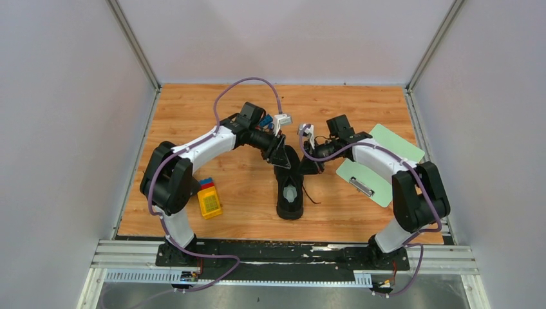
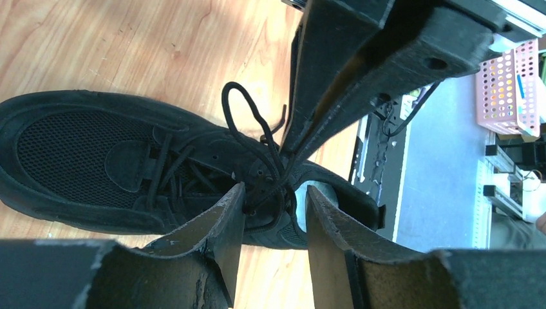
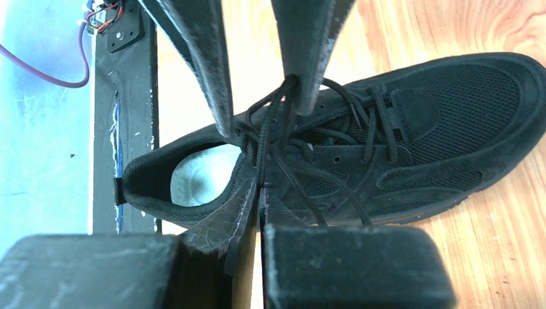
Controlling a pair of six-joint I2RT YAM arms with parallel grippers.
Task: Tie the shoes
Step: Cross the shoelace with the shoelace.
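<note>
One black sneaker (image 1: 290,190) lies mid-table, heel toward me, its pale insole showing; it also shows in the left wrist view (image 2: 96,167) and the right wrist view (image 3: 412,135). The other shoe is out of view. My right gripper (image 3: 261,188) is shut on a strand of the black laces (image 3: 264,141) and holds it taut above the eyelets; it hangs at the shoe's right side (image 1: 310,162). My left gripper (image 2: 275,201) is open, its fingers either side of the lace crossing, over the shoe's front (image 1: 281,154). A lace loop (image 2: 239,106) stands free.
A yellow toy block with red and blue parts (image 1: 208,199) lies left of the shoe. Pale green clipboards (image 1: 380,164) lie at the right under the right arm. A loose lace end (image 1: 311,193) trails on the wood right of the shoe.
</note>
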